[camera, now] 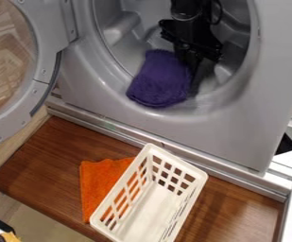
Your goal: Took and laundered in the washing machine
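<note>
Hanging in the drum (124,53) of the one washing machine (236,127), the single gripper (190,60) is right by the one purple cloth (160,80) at the drum's lower lip; whether it is open or closed on it, I cannot tell. Loading seems partly done, with settling that cloth, shutting the one open door (44,75) and washing left. Outside, one orange cloth (96,182) lies beside one empty white basket (151,208), perhaps also still to load.

Purple cloth (159,80), fuzzy, loosely folded, slanted at lower left of the washing machine's (236,137) opening. Machine is grey, front-loading, round door (42,71) open.
</note>
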Action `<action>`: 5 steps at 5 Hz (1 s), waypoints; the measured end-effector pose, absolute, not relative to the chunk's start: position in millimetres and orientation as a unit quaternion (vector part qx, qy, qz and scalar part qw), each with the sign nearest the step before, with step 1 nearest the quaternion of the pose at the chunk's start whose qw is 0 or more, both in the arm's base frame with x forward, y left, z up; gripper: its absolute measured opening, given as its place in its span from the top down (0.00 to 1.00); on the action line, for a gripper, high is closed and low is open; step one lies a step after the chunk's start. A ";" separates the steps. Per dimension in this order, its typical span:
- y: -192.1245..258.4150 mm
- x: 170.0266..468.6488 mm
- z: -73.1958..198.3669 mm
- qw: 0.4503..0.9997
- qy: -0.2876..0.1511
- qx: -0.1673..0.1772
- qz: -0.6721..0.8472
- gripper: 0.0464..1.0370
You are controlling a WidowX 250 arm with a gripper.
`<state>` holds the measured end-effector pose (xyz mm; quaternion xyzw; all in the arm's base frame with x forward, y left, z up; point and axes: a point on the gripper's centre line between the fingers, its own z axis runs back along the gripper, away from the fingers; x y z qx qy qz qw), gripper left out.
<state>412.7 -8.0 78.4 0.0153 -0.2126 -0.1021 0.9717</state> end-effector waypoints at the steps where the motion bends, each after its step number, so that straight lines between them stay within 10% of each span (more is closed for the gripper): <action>1: -8.0 409.2 74.0 0.974 -0.208 0.012 -0.090 0.53; 3: -22.4 396.9 72.6 0.973 -0.204 0.008 -0.105 0.03; 5: -25.8 355.3 113.9 0.968 -0.222 0.001 -0.115 0.04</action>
